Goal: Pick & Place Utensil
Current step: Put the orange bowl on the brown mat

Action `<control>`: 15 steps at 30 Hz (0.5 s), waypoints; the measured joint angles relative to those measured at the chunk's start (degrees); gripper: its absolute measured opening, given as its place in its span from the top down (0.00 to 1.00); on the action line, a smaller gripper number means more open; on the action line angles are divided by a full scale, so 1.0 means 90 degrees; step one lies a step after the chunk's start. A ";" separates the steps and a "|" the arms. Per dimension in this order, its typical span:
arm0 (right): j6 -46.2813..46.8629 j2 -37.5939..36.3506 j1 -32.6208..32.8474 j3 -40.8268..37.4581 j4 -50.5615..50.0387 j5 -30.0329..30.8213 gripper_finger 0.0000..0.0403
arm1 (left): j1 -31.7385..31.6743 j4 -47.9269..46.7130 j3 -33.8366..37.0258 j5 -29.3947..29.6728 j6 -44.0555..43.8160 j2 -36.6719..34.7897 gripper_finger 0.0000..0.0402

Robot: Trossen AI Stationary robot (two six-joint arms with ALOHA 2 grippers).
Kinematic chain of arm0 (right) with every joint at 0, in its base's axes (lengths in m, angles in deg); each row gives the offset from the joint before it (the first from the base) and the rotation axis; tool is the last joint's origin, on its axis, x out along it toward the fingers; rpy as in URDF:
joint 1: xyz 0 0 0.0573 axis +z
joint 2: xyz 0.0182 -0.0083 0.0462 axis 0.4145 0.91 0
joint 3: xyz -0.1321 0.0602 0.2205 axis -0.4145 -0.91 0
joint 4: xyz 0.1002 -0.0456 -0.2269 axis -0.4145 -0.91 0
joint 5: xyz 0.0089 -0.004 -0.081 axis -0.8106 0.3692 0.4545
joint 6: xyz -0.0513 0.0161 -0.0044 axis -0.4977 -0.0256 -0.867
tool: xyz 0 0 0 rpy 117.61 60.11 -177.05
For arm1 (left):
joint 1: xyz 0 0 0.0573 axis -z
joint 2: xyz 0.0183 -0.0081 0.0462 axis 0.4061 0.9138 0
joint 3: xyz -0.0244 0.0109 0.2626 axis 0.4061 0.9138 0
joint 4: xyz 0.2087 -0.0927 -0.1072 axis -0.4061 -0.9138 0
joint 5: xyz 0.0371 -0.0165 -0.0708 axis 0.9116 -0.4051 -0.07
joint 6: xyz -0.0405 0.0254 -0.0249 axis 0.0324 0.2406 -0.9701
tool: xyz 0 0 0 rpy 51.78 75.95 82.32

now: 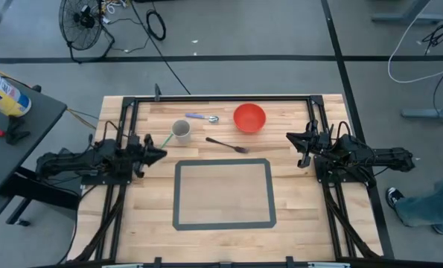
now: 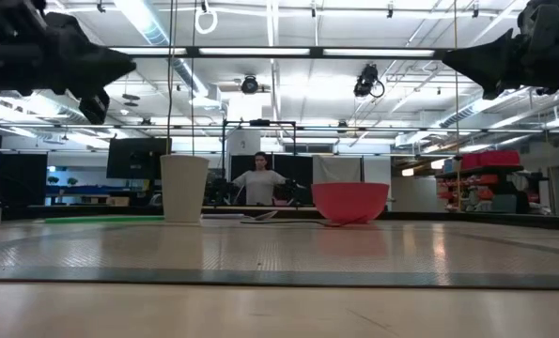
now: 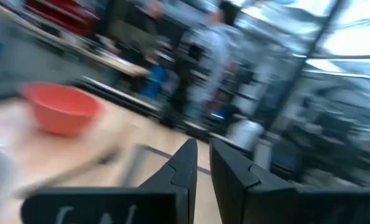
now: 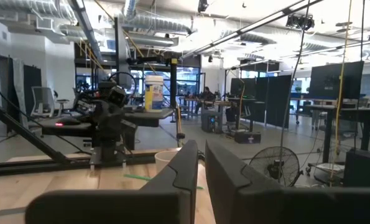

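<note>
A black fork [image 1: 227,145] lies flat on the wooden table, between a white cup [image 1: 181,129] and a red bowl [image 1: 249,117]. A spoon with a bluish handle [image 1: 202,117] lies farther back. A green stick [image 1: 166,139] lies beside the cup. My left gripper [image 1: 160,155] hovers at the table's left edge, slightly open and holding nothing, pointing toward the right. My right gripper [image 1: 290,137] hovers at the right edge, shut and holding nothing, pointing left. Both hang well above the tabletop in the low view, the left gripper [image 2: 119,66] and the right gripper [image 2: 453,58].
A rectangle outlined in grey tape [image 1: 223,193] marks the table's near middle. A black frame [image 1: 221,97] runs along the table's far edge and sides. A person [image 2: 259,178] stands in the room beyond the table's far side.
</note>
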State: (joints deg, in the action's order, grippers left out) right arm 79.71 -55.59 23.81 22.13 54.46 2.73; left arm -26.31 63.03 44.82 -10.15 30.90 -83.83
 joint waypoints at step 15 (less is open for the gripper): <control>0.0000 0.0000 -0.0001 0.0002 0.0001 -0.0002 0.92 | 0.0002 0.1750 0.0000 0.0843 0.0499 0.0697 0.88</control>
State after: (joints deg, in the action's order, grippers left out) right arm 79.71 -55.59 23.80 22.15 54.46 2.71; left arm -26.30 78.78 44.82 -2.56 35.39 -77.56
